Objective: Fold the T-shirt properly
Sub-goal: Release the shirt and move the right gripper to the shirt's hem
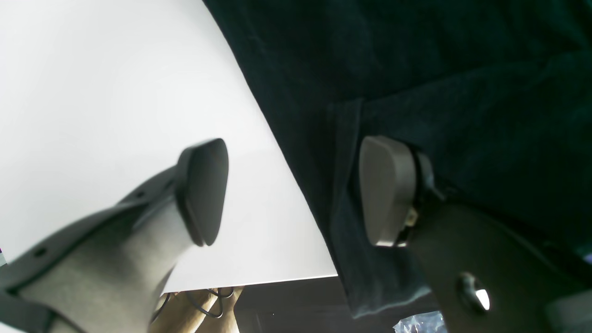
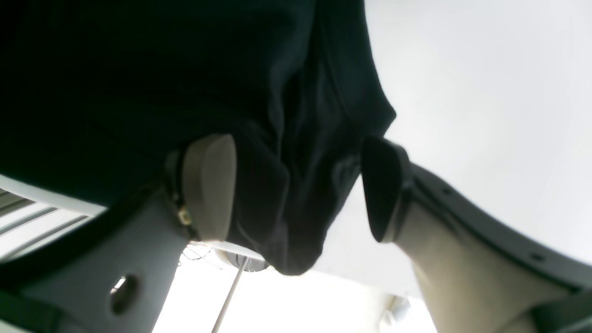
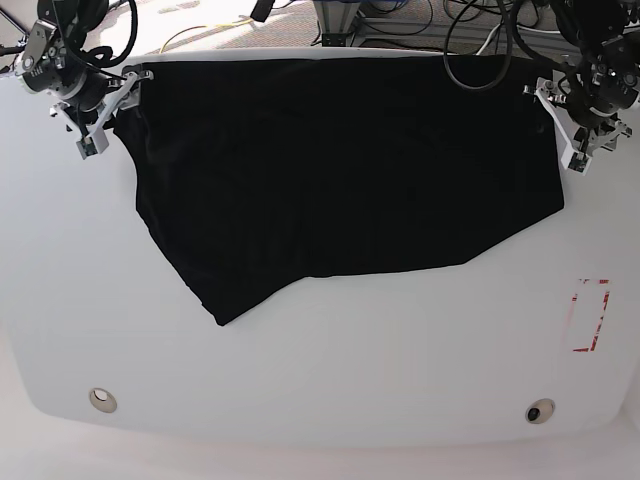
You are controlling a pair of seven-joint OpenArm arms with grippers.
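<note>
Across the far half of the white worktop (image 3: pixel 320 380) lies the large black cloth T-shirt (image 3: pixel 340 170), spread in one broad sheet with its plain black side up; no print or lettering shows. Its far edge runs along the far rim of the worktop, its right side falls fairly straight, and its near edge slants down to a point at the near left, so the outline is lopsided, not square.

The right end effector (image 2: pixel 296 189), at the far left of the base view, stands with its jaws wide. In its wrist view a bunched, hanging corner of the shirt sits between the two pads, but neither pad presses on it, so I judge the cloth to be loose there and not gripped. The left end effector (image 1: pixel 296 189), at the far right of the base view, is also spread wide, straddling the shirt's hemmed edge: one pad is over the black cloth, the other over bare worktop. It holds nothing.

As a judgement, the folding is at an early stage. The shirt seems laid out or folded once at most, with no neat compact rectangle yet. Squaring the slanted near-left part and making the remaining folds are still to do.
</note>
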